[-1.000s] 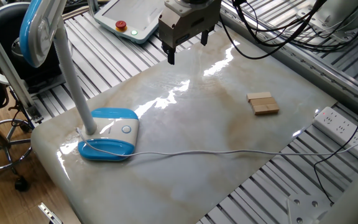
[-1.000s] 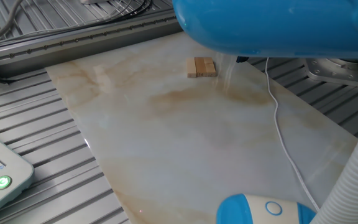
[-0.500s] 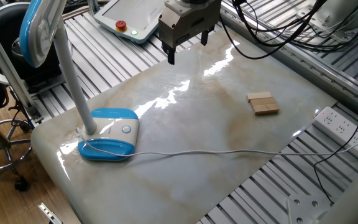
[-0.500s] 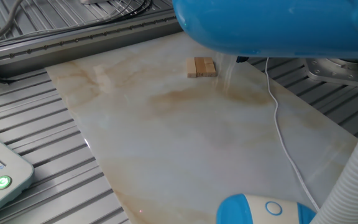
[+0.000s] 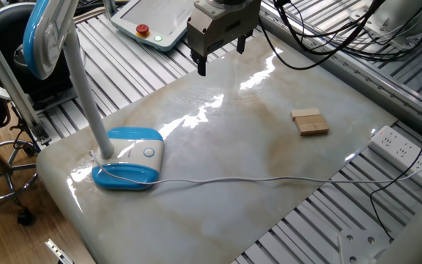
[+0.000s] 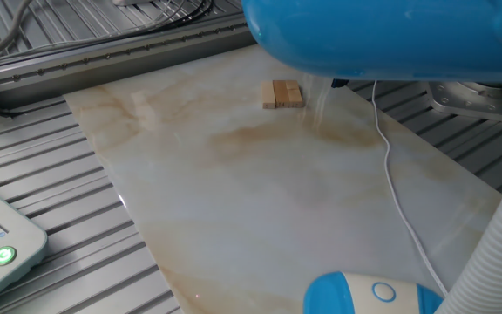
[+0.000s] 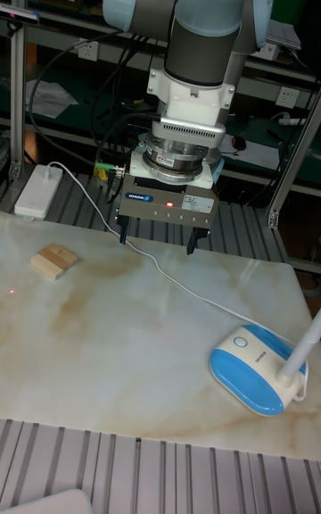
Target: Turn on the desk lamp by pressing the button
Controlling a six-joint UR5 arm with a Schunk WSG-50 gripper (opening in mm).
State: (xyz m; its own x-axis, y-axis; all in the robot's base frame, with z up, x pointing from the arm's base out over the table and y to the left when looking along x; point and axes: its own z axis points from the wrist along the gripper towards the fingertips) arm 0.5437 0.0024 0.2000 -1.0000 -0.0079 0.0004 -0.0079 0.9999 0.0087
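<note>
Approach step, as I judge it: nothing is pressed yet. My gripper (image 7: 159,240) hangs above the far edge of the marble table (image 5: 269,154), fingers spread wide with nothing between them. The desk lamp (image 5: 128,157) stands on the table well apart from me, its stem rising from the back of the base. The button (image 5: 149,152) sits on the base's white top, facing up and uncovered. I cannot tell whether the head is lit.

Next I need to travel across to the base, line one fingertip over the button, likely closing up first, and come straight down, clear of the stem and the cord (image 5: 255,178).

No containers in view. A wooden block (image 5: 310,122) lies loose on the table, well apart from the lamp.
</note>
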